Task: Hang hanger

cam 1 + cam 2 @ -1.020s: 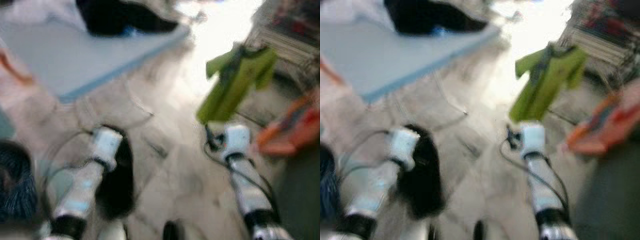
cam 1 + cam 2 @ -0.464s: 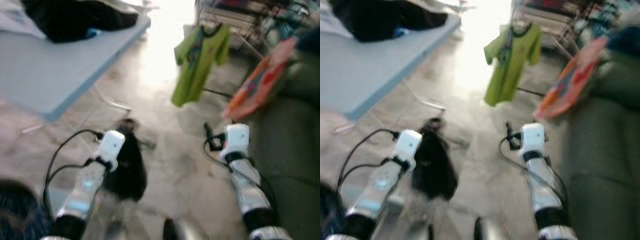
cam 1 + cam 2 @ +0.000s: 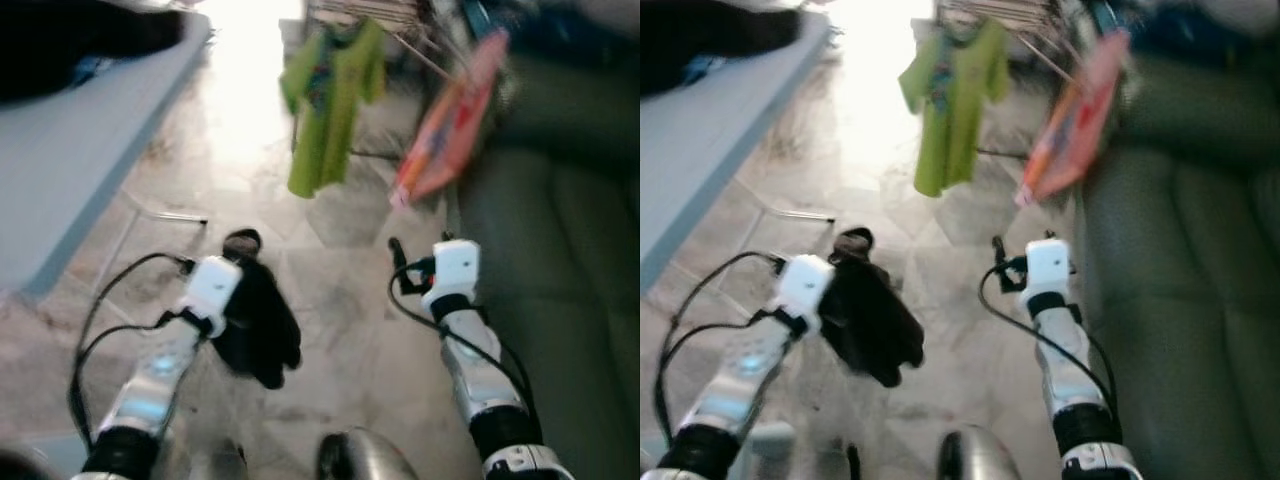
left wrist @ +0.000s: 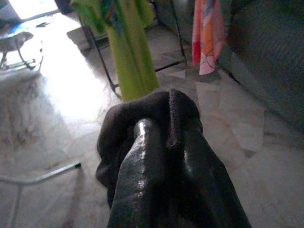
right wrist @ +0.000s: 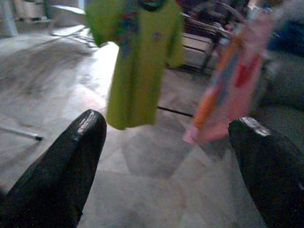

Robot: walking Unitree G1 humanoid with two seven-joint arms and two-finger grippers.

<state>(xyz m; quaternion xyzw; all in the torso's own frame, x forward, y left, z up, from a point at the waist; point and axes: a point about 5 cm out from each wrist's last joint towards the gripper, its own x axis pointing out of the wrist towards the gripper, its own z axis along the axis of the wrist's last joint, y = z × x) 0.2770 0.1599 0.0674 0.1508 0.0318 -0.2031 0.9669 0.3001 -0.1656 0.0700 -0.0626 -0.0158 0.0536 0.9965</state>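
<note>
Upper left of the frame: a pale blue table [image 3: 70, 170] whose long edge runs diagonally toward the top centre, with dark fabric [image 3: 80, 40] heaped on it; a thin metal leg [image 3: 165, 215] lies on the floor beside that edge. Lower left: the left gripper [image 4: 156, 142], clenched on a black garment [image 3: 258, 325] that drapes over its fingers [image 4: 142, 166] and hangs above the tiled floor [image 3: 340, 300]; whether a hanger sits inside the cloth cannot be told. Centre: an open strip of tiled floor runs from between the two arms up to a bright glare at the top of the frame, bounded on the left by the table edge. Upper centre: a green shirt [image 3: 325, 110] hangs from a drying rack [image 3: 375, 15], its hem clear of the floor. Just to its right, an orange and pink cloth [image 3: 450, 125] hangs down against the edge of a dark green sofa [image 3: 560, 260], which closes off the right side of the frame. Lower right: the right gripper [image 5: 166, 156], released, its two fingers [image 5: 61, 161] spread wide apart and holding nothing, directed toward the green shirt and the orange cloth.
</note>
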